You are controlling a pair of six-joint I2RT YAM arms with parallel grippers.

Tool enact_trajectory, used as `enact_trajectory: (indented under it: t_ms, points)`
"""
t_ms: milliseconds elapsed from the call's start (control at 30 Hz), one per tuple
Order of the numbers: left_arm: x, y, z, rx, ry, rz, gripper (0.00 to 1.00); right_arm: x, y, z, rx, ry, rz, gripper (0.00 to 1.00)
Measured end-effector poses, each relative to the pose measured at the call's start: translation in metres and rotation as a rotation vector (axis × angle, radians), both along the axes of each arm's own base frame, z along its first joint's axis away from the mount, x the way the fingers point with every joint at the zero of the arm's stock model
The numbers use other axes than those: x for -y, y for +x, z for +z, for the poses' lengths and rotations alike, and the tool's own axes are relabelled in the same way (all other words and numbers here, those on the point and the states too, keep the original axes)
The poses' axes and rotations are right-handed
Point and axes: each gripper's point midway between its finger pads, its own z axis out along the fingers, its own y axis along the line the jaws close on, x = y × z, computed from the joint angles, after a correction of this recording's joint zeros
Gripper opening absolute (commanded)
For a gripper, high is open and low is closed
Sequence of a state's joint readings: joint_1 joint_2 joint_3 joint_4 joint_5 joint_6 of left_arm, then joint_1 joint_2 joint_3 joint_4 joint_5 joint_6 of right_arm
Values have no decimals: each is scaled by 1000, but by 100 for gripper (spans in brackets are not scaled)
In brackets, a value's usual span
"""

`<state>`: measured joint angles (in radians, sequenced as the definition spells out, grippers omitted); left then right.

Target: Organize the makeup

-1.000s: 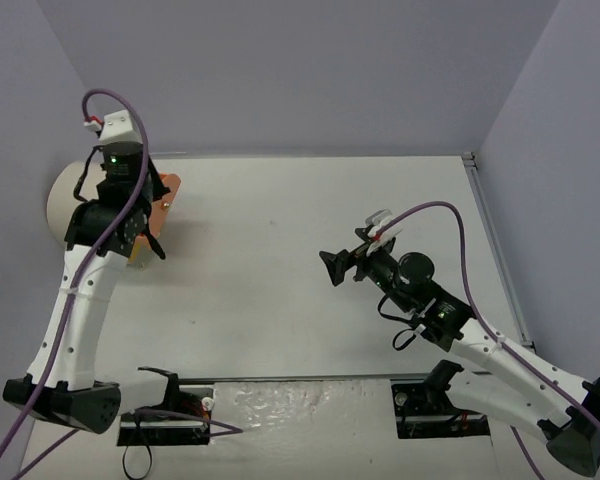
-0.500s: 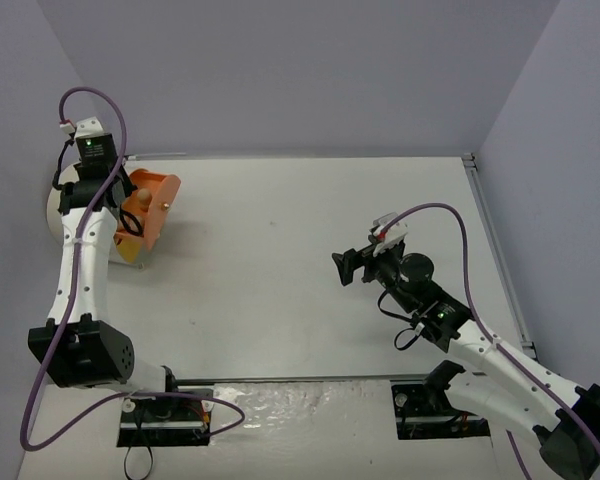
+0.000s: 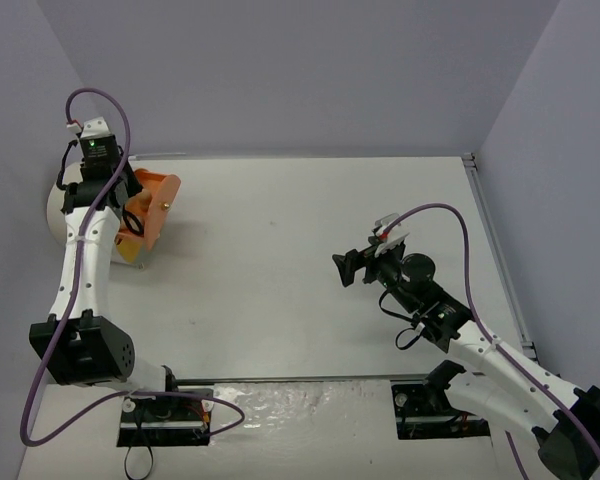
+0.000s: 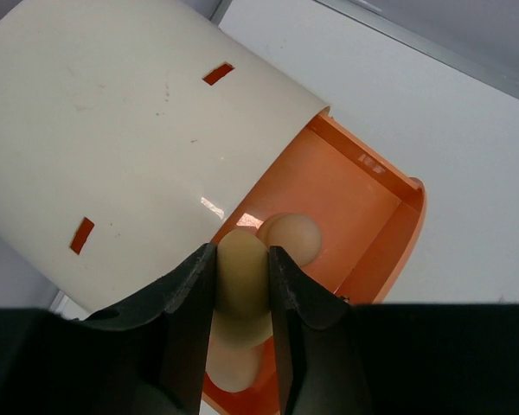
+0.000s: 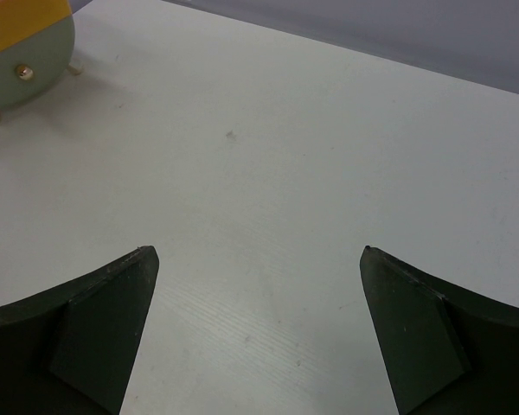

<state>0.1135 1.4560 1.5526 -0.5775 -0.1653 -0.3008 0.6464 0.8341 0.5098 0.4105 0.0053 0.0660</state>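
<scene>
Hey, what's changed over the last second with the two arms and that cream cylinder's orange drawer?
The left arm shifted leftward, uncovering the orange drawer of the cream cylinder; the left gripper now hangs over it, clamped on a peach egg-shaped sponge. The right gripper drew slightly rightward. Its jaws stayed wide open, and the cylinder stayed put.

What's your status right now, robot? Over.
Left claw pinching peach sponge over orange drawer, second sponge inside. Right claw open above table. Nothing blocking the drawer.

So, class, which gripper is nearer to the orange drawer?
Left. The left gripper is above the orange drawer, a peach sponge between its fingers; the right gripper is far across the table.
</scene>
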Motion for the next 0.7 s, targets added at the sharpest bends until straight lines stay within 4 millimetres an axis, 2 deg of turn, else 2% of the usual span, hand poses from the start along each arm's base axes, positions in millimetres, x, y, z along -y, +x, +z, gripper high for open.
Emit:
enact_trajectory:
  t_ms: [233, 467, 700]
  points:
    - [2, -3, -14, -34, -10, -6, 30, 0, 0, -2, -6, 8, 6, 100]
    - [2, -2, -13, -31, -10, -5, 49, 0, 0, -2, -9, 11, 8, 100]
    - [2, -2, -13, -30, -11, -6, 51, 0, 0, -2, -9, 11, 8, 100]
